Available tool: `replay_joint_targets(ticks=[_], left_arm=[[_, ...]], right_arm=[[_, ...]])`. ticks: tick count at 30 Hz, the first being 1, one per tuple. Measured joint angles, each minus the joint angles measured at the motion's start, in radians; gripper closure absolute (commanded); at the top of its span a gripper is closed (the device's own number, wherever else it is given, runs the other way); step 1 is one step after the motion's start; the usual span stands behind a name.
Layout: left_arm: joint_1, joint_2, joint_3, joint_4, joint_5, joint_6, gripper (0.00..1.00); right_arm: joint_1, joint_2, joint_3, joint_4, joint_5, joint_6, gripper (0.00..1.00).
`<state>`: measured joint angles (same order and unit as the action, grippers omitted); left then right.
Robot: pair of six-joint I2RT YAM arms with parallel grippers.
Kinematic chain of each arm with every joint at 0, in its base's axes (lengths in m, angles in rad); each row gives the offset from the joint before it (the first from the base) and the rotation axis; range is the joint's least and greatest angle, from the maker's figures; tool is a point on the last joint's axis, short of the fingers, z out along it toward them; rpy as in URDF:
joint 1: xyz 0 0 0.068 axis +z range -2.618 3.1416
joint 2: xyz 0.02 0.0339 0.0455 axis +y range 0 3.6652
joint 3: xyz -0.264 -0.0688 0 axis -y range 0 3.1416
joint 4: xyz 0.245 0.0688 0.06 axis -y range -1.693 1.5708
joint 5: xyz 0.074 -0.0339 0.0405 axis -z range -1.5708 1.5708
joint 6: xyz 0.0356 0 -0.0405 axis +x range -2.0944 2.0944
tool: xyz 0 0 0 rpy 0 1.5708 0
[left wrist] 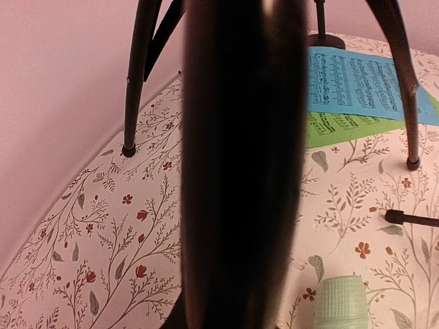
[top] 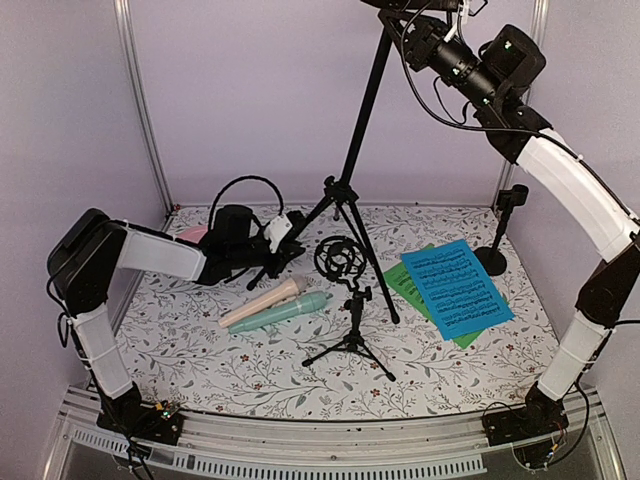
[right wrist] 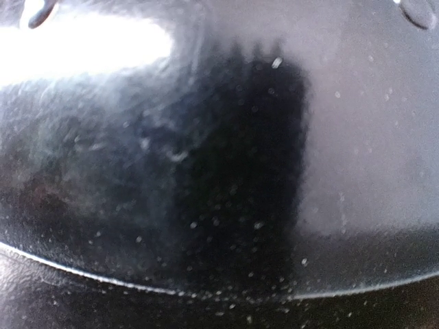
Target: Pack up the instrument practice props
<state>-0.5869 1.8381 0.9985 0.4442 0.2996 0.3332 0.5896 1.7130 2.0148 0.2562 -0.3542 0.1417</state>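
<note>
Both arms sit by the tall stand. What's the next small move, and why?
Probably open the left gripper to let go of the stand leg: that leg fills its wrist view dead centre, while the right gripper is up at the stand's top, a glossy black surface filling its camera. Both most likely already grip.

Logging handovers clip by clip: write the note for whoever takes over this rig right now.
The left gripper is low at a leg of the music stand; its jaws are closed, most likely on the leg.
The right gripper is up at the stand's top, at the frame edge. Its wrist view shows only a black surface, but its jaws are most likely closed on the stand.
The beige microphone and mint microphone lie side by side on the table. The small tripod stands beside them, and a second small stand is at right rear. The blue sheet lies over the green sheet.
Done: nothing visibly packed.
Left: everything.
</note>
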Motion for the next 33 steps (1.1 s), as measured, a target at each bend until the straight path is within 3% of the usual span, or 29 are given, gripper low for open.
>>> replay_joint_targets(ticks=[3,7,14,20,21,24,33], left_arm=[[0.000,0.000,-0.010,0.008,-0.023,-0.002,1.00],[0.000,0.000,-0.047,0.053,-0.076,-0.010,0.83],[0.013,0.029,-0.055,0.113,-0.154,-0.048,0.84],[0.019,0.061,-0.099,0.214,-0.136,-0.091,0.84],[0.022,0.066,-0.108,0.233,-0.130,-0.099,0.82],[0.024,0.079,-0.121,0.277,-0.129,-0.136,0.60],[0.053,0.079,-0.151,0.318,-0.161,-0.203,0.45]], right_arm=[[0.001,0.028,0.011,0.022,0.000,-0.004,1.00],[0.001,0.082,0.043,0.026,-0.008,-0.006,1.00],[0.003,0.114,0.010,0.084,-0.060,-0.041,1.00],[0.016,0.163,0.047,0.087,-0.109,-0.079,1.00],[0.020,0.170,0.052,0.090,-0.110,-0.081,1.00],[0.029,0.192,0.063,0.105,-0.117,-0.083,1.00],[0.030,0.250,0.048,0.142,-0.095,-0.098,1.00]])
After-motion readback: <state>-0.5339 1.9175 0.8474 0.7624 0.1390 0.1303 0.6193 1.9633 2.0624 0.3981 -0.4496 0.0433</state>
